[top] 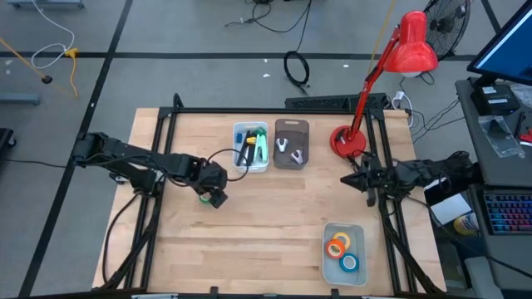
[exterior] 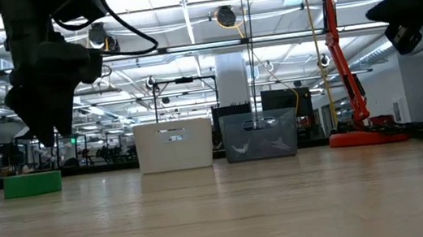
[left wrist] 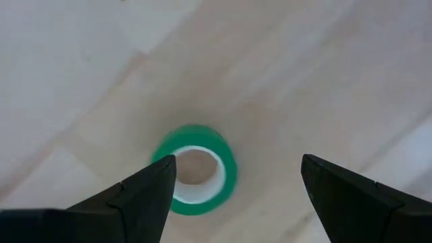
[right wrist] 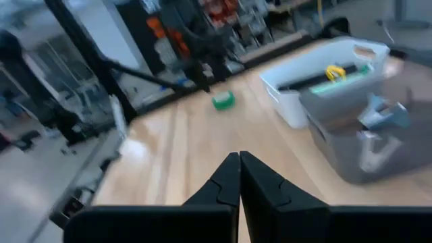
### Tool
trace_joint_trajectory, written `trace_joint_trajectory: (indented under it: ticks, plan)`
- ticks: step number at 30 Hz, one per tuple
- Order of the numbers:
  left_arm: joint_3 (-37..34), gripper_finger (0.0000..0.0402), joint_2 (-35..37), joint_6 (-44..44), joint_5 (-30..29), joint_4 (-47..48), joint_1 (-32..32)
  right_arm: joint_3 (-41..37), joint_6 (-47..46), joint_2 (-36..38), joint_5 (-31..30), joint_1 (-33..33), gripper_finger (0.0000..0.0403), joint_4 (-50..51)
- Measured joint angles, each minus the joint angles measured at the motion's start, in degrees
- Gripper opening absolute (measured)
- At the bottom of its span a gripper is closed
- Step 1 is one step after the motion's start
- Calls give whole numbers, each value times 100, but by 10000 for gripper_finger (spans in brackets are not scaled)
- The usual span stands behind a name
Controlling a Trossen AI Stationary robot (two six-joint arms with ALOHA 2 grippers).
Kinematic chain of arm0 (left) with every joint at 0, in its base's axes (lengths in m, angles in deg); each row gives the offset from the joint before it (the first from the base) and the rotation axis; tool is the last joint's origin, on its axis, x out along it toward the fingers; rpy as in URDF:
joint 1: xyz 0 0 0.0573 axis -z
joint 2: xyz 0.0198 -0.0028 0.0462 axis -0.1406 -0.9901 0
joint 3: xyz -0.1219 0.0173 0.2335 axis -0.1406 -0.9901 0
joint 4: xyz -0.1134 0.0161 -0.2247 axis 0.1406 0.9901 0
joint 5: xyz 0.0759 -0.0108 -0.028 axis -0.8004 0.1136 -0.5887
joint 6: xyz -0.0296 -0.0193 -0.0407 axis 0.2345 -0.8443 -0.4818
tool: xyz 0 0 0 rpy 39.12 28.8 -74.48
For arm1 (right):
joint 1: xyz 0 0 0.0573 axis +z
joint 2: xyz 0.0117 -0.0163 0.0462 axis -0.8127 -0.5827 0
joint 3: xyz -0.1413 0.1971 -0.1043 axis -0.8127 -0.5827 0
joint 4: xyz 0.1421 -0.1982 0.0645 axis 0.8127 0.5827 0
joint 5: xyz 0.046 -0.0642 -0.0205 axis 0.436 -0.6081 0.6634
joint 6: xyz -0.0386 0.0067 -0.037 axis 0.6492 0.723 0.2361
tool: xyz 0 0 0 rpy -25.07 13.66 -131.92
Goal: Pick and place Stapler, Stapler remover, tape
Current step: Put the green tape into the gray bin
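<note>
hovering above the green tape roll (left wrist: 194, 179), the left gripper (left wrist: 233, 196) holds its jaws wide, with nothing between them yet. the roll lies flat on the bare wooden table (top: 274, 232), left of centre, just near of the white bin (top: 251, 148) that holds staplers. its open core faces straight up, so its axis is vertical and, being round, it has no long axis across the table. the wrist view shows the roll off-centre: one finger (left wrist: 138, 196) sits over the roll's rim while the other is well clear of it.

that offset looks like the main risk. if the gripper descends as it stands, the near finger would probably land on top of the rim instead of beside it, pressing the roll down or flicking it away across the smooth wood. a light ring could also skid or tip onto its edge and roll off if the jaws close unevenly. a small sideways correction before lowering seems called for.

three more rolls, orange, yellow and blue, already lie in the clear tray (top: 344, 253) at the near right, so the green one seems to be the last of the tape. the grey bin (top: 292, 144) beside the white one holds staple removers. the right gripper (right wrist: 239, 177) waits at the table's right edge, jaws pressed together and empty, near the red desk lamp (top: 391, 75).
</note>
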Motion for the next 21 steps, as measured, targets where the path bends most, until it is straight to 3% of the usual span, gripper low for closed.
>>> trace_joint_trajectory:
  ticks: [7,21]
  plan:
    - [0,324,-6,-175,-240,129,2,-297,-4,4,-8,2,0,-567]
    - [2,324,-487,-1084,-192,187,301,-333,13,2,-15,2,0,-542]
